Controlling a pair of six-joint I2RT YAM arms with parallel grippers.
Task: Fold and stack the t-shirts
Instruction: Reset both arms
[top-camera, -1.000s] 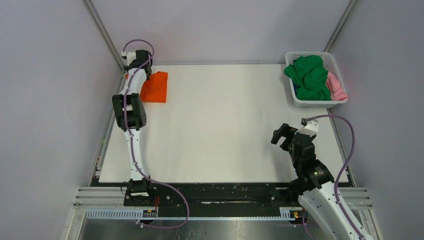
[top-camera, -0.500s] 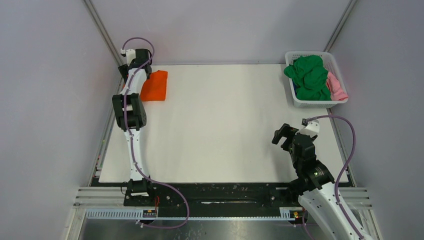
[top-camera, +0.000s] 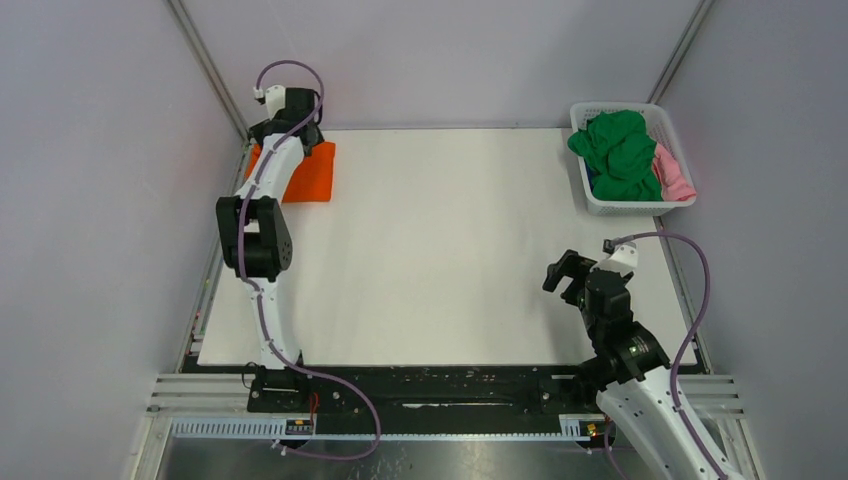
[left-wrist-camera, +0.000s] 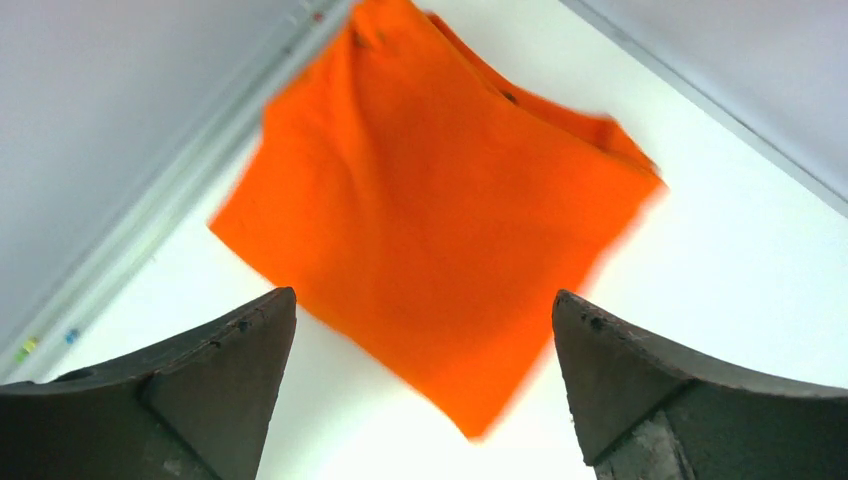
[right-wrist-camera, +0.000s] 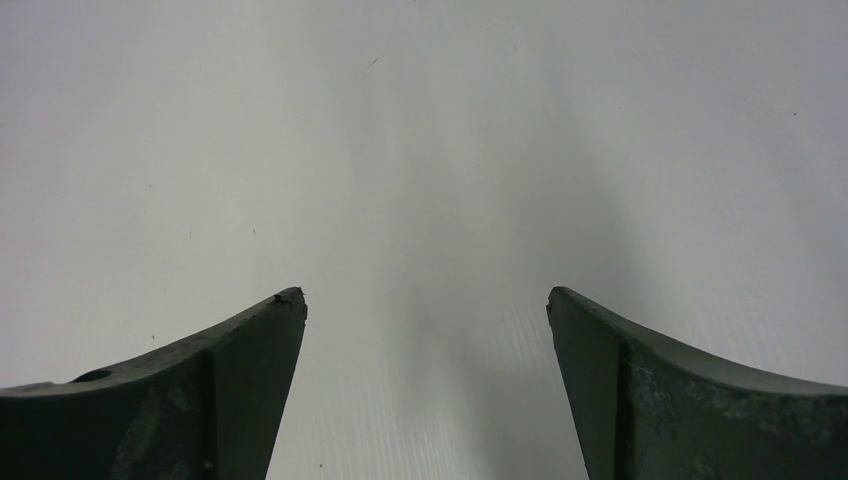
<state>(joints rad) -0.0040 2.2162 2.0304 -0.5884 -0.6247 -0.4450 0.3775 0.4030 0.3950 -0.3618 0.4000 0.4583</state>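
One: seeing orange shirt (top-camera: 314, 176) lying folded flat at far-left corner of table (top-camera: 450, 250). Two: seeing left gripper (left-wrist-camera: 425, 305) hovering above it, jaws standing wide, gripping nothing. Three: noting green shirt (top-camera: 620, 150) and pink shirt (top-camera: 676, 176) bunching in basket (top-camera: 640, 208), far right. Four: noting right gripper (right-wrist-camera: 425, 300) hanging wide open over table, near right.

Overhead looks down, wrist views close, orange t-shirt (left-wrist-camera: 423, 230) shared with left
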